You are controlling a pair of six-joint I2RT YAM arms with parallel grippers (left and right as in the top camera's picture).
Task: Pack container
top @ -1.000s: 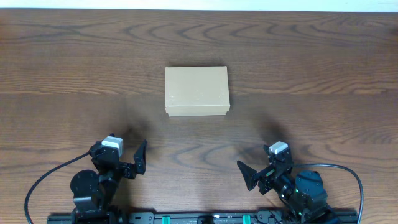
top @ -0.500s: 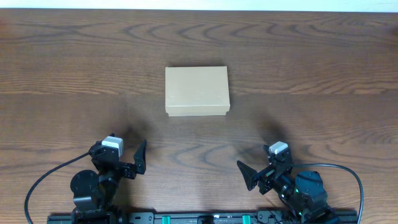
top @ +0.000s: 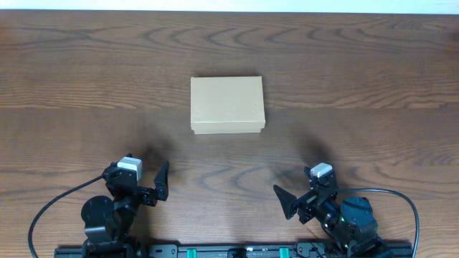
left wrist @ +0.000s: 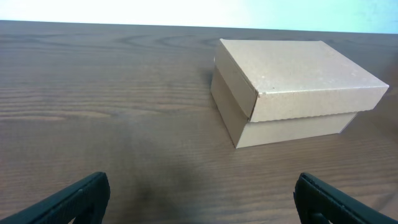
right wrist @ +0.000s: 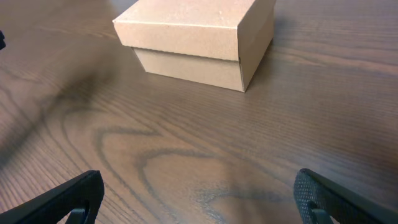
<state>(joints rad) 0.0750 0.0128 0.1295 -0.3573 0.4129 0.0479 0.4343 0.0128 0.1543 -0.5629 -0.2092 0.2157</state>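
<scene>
The container (top: pixel 227 104) is a plain tan cardboard box with its lid shut, standing in the middle of the wooden table. It also shows in the left wrist view (left wrist: pixel 292 87) and the right wrist view (right wrist: pixel 199 37). My left gripper (top: pixel 154 185) is open and empty near the front edge, to the box's front left; its fingertips frame bare wood (left wrist: pixel 199 199). My right gripper (top: pixel 290 201) is open and empty near the front edge, to the box's front right (right wrist: pixel 199 199). No tape rolls are in view.
The wooden table (top: pixel 358 86) stretches all round the box. A black rail (top: pixel 229 251) runs along the front edge between the two arm bases. A black cable (top: pixel 57 208) loops beside the left arm.
</scene>
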